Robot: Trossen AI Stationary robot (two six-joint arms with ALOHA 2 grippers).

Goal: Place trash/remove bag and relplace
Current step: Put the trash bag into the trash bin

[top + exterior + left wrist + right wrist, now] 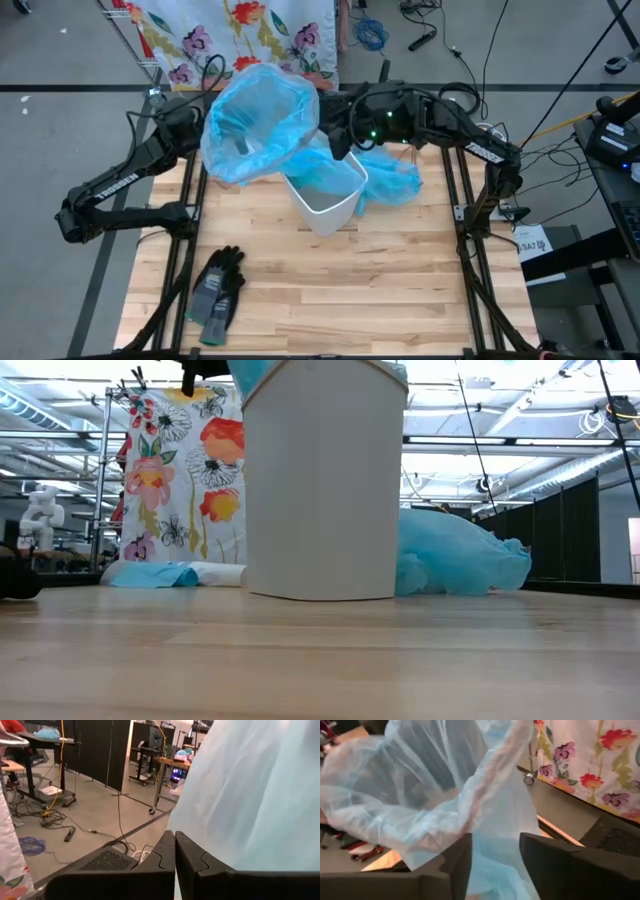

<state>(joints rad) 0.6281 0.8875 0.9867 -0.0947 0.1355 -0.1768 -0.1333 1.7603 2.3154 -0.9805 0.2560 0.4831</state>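
At the far middle of the wooden table (pixel 330 290), seen from above, a white trash bin (pixel 325 210) stands upright with a light blue plastic bag (pixel 255 120) held open and lifted above its far-left rim, the bag's mouth ballooned wide and its lower part trailing down into the bin; a second heap of blue plastic (pixel 390 180) lies crumpled on the table just beside the bin on its right, touching the bin's side in the low view; the left gripper (pixel 175 851) is at the bag's left edge, its dark fingers (pixel 160 857) pressed tight together, and the left wrist view shows the pale film lying right against them, though whether a fold is pinched between them cannot be told; the right gripper (pixel 495 852) reaches in from the right over the bin's far rim, its fingers (pixel 457 857) standing apart with the translucent bag hanging between them, not clamped on it; no crumpled paper or wrappers can be made out in any view, the bin's inside being hidden by the bag; a pair of dark grey gloves (pixel 217 290) lies on the near left part of the table, well apart from the bin; beyond the table hangs a floral cloth (pixel 185 470), white with red, yellow and purple flowers
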